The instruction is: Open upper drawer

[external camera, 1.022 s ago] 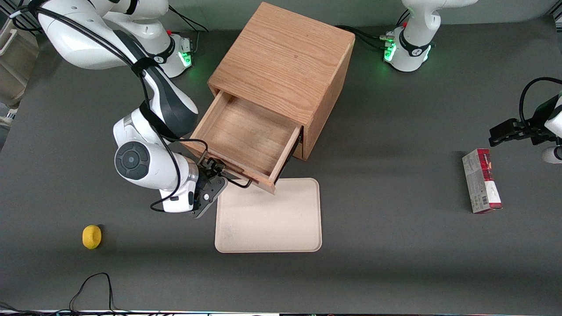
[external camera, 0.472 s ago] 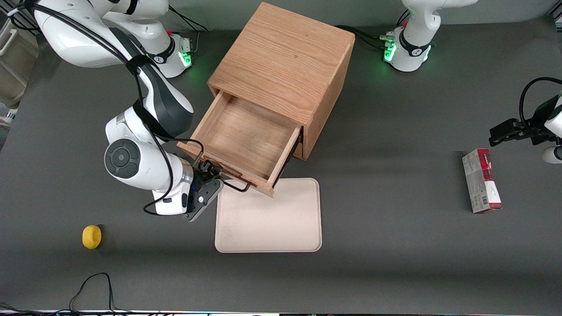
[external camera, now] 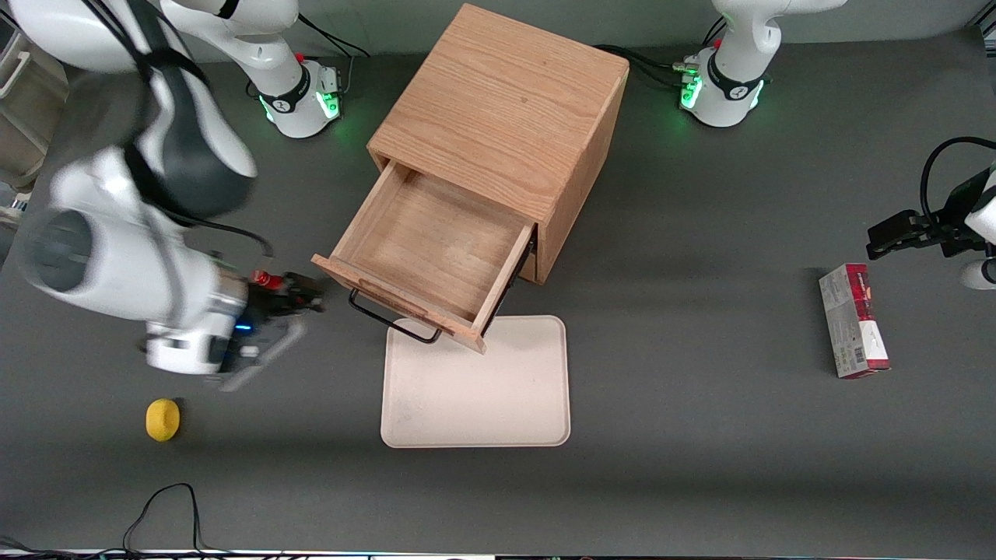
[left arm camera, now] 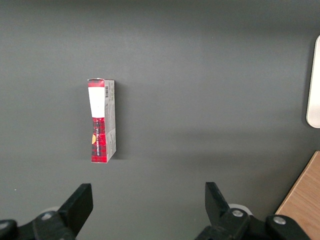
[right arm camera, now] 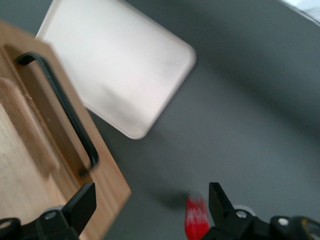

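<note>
The upper drawer [external camera: 436, 241] stands pulled far out of the wooden cabinet [external camera: 506, 101], and its shallow box is empty. Its black wire handle [external camera: 393, 323] hangs free over the tray's edge. My gripper [external camera: 303, 295] is off the handle, a short way from the drawer front toward the working arm's end of the table, and is blurred by motion. In the right wrist view the gripper [right arm camera: 150, 212] is open with grey table and a small red thing showing between its fingers. The drawer front [right arm camera: 30, 165] and handle [right arm camera: 65, 110] lie beside it.
A beige tray [external camera: 475, 381] [right arm camera: 120, 60] lies in front of the drawer. A small red thing [external camera: 264, 278] [right arm camera: 196, 222] stands close by the gripper. A yellow object [external camera: 163, 419] lies nearer the front camera. A red box [external camera: 853, 320] [left arm camera: 102, 121] lies toward the parked arm's end.
The gripper has let go of the handle and swung quickly away toward the working arm's end. The drawer stays pulled out. A small red thing now shows beside the gripper.
</note>
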Controlling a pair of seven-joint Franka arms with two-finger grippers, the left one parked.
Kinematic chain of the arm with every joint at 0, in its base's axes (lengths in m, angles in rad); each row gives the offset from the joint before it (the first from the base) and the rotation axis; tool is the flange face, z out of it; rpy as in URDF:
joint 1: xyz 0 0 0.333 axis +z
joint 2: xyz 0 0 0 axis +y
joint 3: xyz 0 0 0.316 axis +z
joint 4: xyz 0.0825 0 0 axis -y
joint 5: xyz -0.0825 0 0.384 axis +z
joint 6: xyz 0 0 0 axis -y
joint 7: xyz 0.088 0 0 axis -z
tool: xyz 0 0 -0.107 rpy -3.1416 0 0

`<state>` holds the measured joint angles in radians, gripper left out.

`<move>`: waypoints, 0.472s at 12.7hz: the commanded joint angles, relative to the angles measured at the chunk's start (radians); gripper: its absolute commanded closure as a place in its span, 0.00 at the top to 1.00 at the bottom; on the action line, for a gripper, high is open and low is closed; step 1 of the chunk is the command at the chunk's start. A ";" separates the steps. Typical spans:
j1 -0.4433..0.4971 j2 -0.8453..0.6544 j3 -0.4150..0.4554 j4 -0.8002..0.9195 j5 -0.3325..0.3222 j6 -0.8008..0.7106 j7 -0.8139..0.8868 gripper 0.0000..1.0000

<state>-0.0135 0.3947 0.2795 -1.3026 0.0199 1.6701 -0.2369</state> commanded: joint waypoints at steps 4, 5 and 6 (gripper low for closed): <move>0.007 -0.238 -0.182 -0.146 0.054 -0.217 0.711 1.00; 0.001 -0.237 -0.210 -0.136 0.042 -0.255 0.825 1.00; 0.000 -0.235 -0.230 -0.136 0.000 -0.251 0.767 1.00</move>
<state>-0.0164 0.1659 0.0969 -1.4204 0.0479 1.4312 0.4673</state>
